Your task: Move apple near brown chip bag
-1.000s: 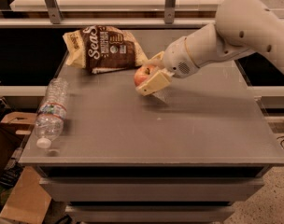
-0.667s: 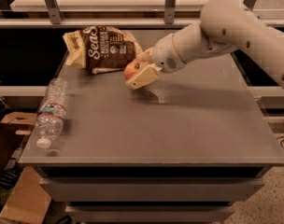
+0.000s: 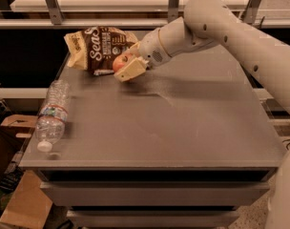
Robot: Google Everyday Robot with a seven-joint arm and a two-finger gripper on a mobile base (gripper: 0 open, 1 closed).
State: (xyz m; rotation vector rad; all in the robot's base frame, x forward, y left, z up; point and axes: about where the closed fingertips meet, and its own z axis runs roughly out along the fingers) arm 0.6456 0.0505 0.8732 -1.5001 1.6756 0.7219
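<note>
The apple (image 3: 119, 62) sits clamped in the pincer (image 3: 125, 67), held just above the desk (image 3: 183, 123) at the lower right edge of the brown chip bag (image 3: 95, 46). Since a second ago, arm and apple have travelled left and back, closing the gap to the bag. A water bottle (image 3: 52, 114) lies at the desk's left edge.
</note>
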